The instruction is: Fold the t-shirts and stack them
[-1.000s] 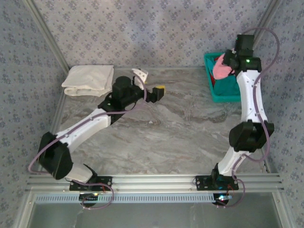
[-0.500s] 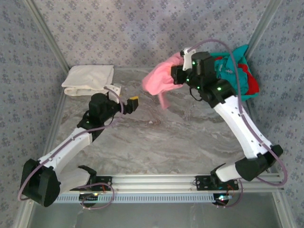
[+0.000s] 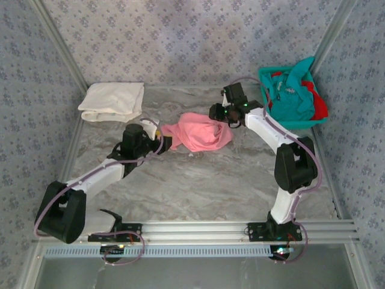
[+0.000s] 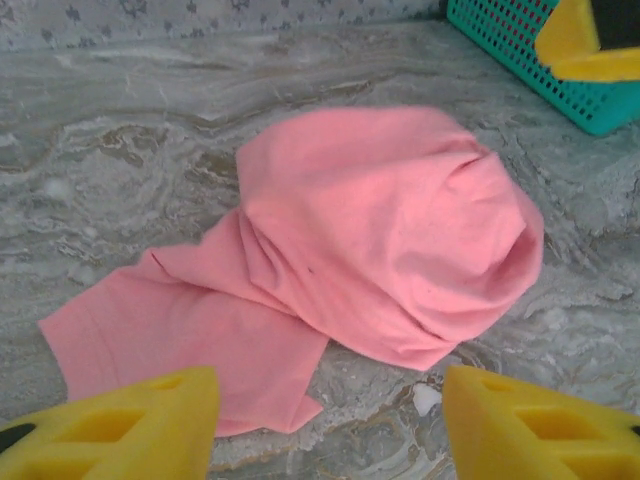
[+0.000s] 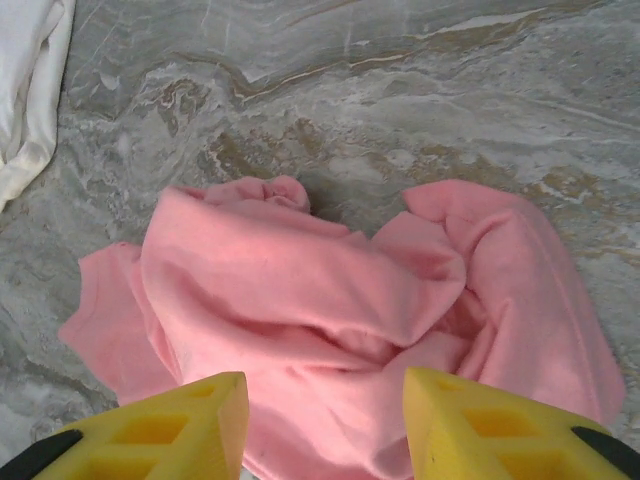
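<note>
A salmon pink t-shirt (image 3: 198,133) lies crumpled in the middle of the table, also in the left wrist view (image 4: 390,240) and the right wrist view (image 5: 330,300). My right gripper (image 3: 218,115) (image 5: 325,425) hovers open just over its far right side, its jaws apart above the cloth. My left gripper (image 3: 160,144) (image 4: 330,430) stands open at the shirt's near left end, with bare table between its fingers. A folded cream-white t-shirt (image 3: 113,101) (image 5: 30,80) rests at the back left. Teal (image 3: 295,96) and red (image 3: 320,108) t-shirts spill over the basket.
The teal mesh basket (image 3: 272,114) (image 4: 520,50) stands at the back right, close to my right arm. Patterned walls close in the table at the back and both sides. The marble surface (image 3: 204,186) in front of the pink shirt is open room.
My right arm swung from the basket to the table's middle with the pink shirt and let it go. The left gripper drew back left and narrowed. Teal and red shirts now hang over the basket's rim.
</note>
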You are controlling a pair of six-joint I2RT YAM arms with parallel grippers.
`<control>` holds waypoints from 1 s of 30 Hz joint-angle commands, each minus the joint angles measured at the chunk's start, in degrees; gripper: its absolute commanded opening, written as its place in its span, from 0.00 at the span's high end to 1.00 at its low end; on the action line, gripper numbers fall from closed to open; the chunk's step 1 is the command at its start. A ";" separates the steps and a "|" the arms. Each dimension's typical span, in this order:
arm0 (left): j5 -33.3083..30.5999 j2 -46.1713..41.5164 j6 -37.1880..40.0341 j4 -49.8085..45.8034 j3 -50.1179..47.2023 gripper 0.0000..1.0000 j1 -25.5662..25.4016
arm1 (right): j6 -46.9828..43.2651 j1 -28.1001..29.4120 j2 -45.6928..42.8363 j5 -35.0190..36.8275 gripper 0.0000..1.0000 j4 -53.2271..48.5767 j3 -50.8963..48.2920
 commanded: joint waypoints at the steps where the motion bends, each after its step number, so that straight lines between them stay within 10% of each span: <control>1: 2.87 2.28 0.67 0.97 1.88 0.34 -1.93 | -0.22 0.18 -1.13 0.83 0.53 -0.38 -1.28; 16: 3.81 32.99 4.37 6.27 17.17 0.33 -16.87 | 1.55 -5.42 7.58 -4.55 0.46 3.54 -7.83; 30: -7.74 27.56 3.46 9.91 10.45 1.00 -12.93 | 0.40 -5.54 6.69 -10.15 0.94 6.98 -9.23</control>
